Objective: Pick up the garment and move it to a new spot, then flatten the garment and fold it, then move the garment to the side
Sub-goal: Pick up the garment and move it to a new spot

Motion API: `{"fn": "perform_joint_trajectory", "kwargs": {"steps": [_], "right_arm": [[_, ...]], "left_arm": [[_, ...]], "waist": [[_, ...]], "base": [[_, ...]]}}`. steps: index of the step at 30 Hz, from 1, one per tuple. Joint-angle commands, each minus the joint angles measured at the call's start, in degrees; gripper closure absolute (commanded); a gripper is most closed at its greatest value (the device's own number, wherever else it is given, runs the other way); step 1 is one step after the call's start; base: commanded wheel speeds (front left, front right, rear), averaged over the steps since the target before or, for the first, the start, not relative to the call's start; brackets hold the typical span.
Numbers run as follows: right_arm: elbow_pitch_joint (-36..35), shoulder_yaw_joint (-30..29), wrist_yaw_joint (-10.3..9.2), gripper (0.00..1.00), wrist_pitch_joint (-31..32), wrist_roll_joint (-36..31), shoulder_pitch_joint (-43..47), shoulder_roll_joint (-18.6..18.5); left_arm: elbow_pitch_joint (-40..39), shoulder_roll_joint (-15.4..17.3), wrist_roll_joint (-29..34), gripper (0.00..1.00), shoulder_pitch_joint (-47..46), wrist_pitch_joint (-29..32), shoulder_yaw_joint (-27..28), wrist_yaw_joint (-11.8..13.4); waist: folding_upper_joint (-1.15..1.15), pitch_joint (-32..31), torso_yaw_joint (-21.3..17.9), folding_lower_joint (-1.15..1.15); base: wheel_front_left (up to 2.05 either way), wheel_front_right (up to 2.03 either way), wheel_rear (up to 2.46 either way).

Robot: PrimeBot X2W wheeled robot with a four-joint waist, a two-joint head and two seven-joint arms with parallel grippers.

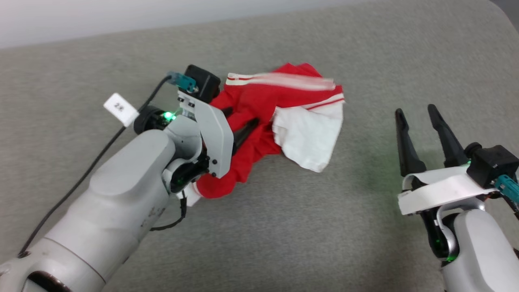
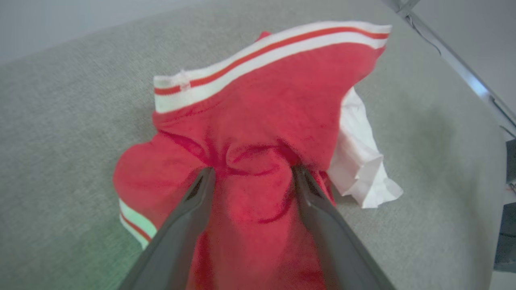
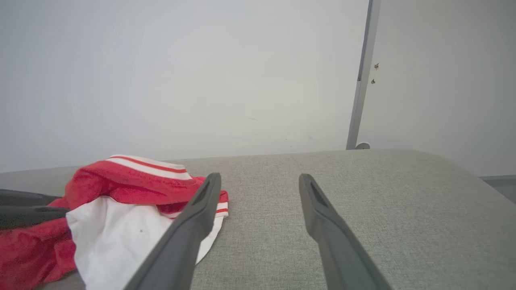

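A grey fabric surface (image 1: 284,227) carries the garment (image 1: 259,101), crumpled at upper centre of the head view. The left gripper (image 2: 252,171) stands apart astride a red fold; the right gripper (image 1: 415,109), also apart, waits lower right. Lifting away could snag cloth and drag the heap

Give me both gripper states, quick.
Left gripper: open, fingers straddling a bunch of the garment, not clamped.
Right gripper: open, holding nothing.
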Motion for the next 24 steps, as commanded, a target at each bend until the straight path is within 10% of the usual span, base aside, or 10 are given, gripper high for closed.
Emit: {"fn": "perform_joint_trajectory", "kwargs": {"steps": [1,24], "right_arm": [[0.11,-0.22,-0.10,0.00,-0.03,-0.68,0.61,-0.51],[3.85,-5.71,-0.10,0.00,-0.03,-1.12,12.33,-6.95]], "left_arm": [[-0.43,-0.08,-0.88,0.00,0.69,-0.97,0.10,0.17],[2.27,3.09,-5.36,0.00,25.57,-29.57,2.92,0.18]], "waist": [[0.00,-3.02,3.17,0.00],[0.00,-15.31,18.05,0.00]], "base": [[0.00,0.00,0.00],[0.00,0.00,0.00]]}}
